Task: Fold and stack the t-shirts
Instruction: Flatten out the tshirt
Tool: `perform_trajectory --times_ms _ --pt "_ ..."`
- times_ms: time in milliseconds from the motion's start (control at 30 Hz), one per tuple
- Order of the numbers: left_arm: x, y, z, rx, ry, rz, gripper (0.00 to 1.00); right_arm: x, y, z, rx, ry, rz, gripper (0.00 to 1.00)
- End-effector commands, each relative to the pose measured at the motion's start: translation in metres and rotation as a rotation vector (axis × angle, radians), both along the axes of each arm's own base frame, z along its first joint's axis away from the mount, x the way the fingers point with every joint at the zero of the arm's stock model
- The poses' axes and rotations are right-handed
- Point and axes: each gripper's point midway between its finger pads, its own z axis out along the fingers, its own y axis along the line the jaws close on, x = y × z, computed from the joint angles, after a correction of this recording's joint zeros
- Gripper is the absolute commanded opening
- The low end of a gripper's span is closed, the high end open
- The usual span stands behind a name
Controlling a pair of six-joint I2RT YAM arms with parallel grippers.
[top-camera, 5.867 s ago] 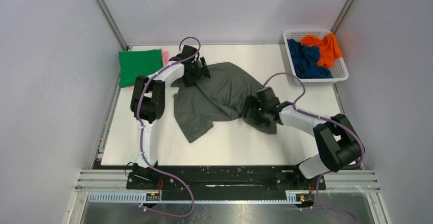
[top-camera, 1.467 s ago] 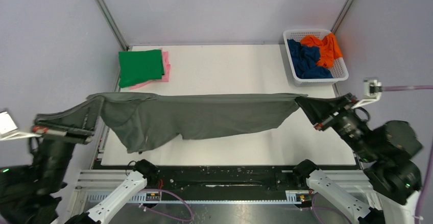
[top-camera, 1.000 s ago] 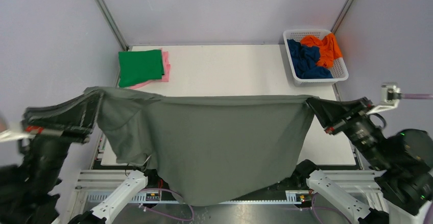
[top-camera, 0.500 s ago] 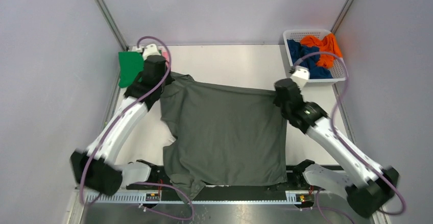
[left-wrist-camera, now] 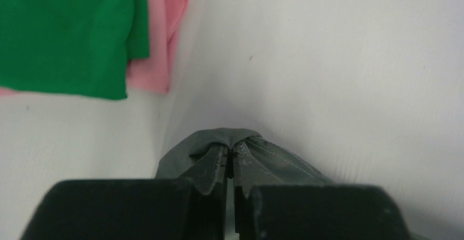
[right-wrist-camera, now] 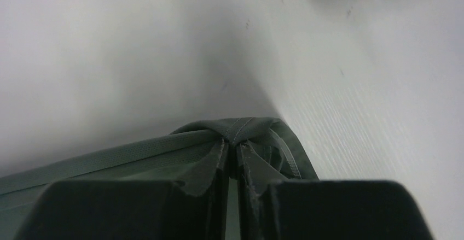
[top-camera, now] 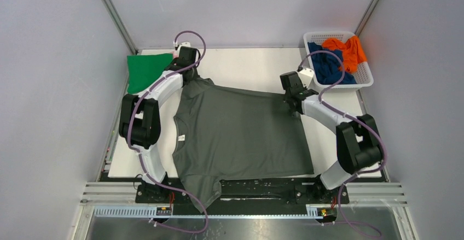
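Note:
The dark grey t-shirt is spread over the table, its far edge still held up and one sleeve hanging over the near edge. My left gripper is shut on its far left sleeve; the left wrist view shows the cloth bunched between the tips of that gripper. At the far right corner my right gripper pinches the stitched hem, the jaws of this gripper nearly together on it. A folded green t-shirt lies on a pink one at the far left.
A white lattice basket at the far right corner holds a navy t-shirt and an orange t-shirt. Grey walls enclose the table on three sides.
Both arms came down from holding the shirt stretched in the air. The shirt is now spread over the table, its far edge still held up, with one sleeve and one hem corner held at the far side.

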Motion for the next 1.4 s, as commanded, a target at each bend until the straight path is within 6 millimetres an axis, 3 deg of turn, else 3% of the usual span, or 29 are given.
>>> perform_trajectory --times_ms 0,67,133,167,200,233,267,333,400,500,533,700,800,900,967,1067,1267,1367 --pt "0.051 0.001 0.024 -0.004 -0.108 0.004 0.07 0.051 0.003 0.028 0.030 -0.108 -0.027 0.16" --pt "0.071 -0.002 0.012 0.007 -0.102 -0.007 0.13 0.065 -0.003 0.023 0.018 -0.086 -0.046 0.20" --pt "0.091 -0.002 0.008 0.017 -0.092 -0.006 0.27 0.080 -0.009 0.020 0.013 -0.058 -0.067 0.37" --pt "0.099 -0.003 0.008 0.020 -0.078 -0.005 0.49 0.087 -0.011 0.019 0.013 -0.046 -0.073 0.49" --pt "0.103 -0.003 0.009 0.025 -0.058 -0.005 0.77 0.093 -0.012 0.020 0.018 -0.034 -0.074 0.59" --pt "0.109 -0.003 0.016 0.025 -0.063 -0.002 0.96 0.098 -0.013 0.023 0.019 -0.023 -0.073 0.73" --pt "0.113 -0.004 0.025 0.019 -0.074 0.000 0.99 0.101 -0.014 0.030 0.011 -0.016 -0.069 0.90" --pt "0.112 -0.014 0.051 -0.033 -0.106 -0.034 0.99 0.099 -0.013 0.041 0.004 0.003 -0.048 0.98" --pt "0.094 -0.021 0.060 -0.097 -0.101 -0.048 0.99 0.091 -0.006 0.055 0.038 -0.005 -0.010 0.99" --pt "0.052 -0.027 0.067 -0.188 -0.069 -0.056 0.99 0.060 0.010 0.050 0.138 0.034 0.074 1.00" --pt "0.032 -0.028 0.081 -0.216 -0.075 -0.060 0.99 0.047 0.019 0.051 0.174 0.037 0.110 1.00" --pt "-0.071 -0.034 0.054 -0.312 0.030 -0.056 0.99 -0.027 0.057 0.033 0.303 0.090 0.262 1.00" --pt "-0.127 -0.048 0.022 -0.359 0.109 -0.097 0.99 -0.068 0.073 0.014 0.354 0.148 0.320 0.99" --pt "-0.170 -0.059 -0.016 -0.417 0.189 -0.122 0.99 -0.101 0.084 -0.007 0.392 0.211 0.362 1.00" --pt "-0.181 -0.062 -0.033 -0.444 0.213 -0.128 0.99 -0.114 0.090 -0.020 0.440 0.246 0.370 1.00" --pt "-0.186 -0.058 -0.059 -0.429 0.276 -0.088 0.99 -0.118 0.090 -0.034 0.448 0.272 0.351 0.99" --pt "-0.176 -0.062 -0.100 -0.418 0.388 -0.063 0.99 -0.115 0.085 -0.058 0.386 0.366 0.336 0.99" --pt "-0.169 -0.054 -0.115 -0.389 0.436 -0.020 0.99 -0.108 0.083 -0.065 0.359 0.384 0.324 0.99"
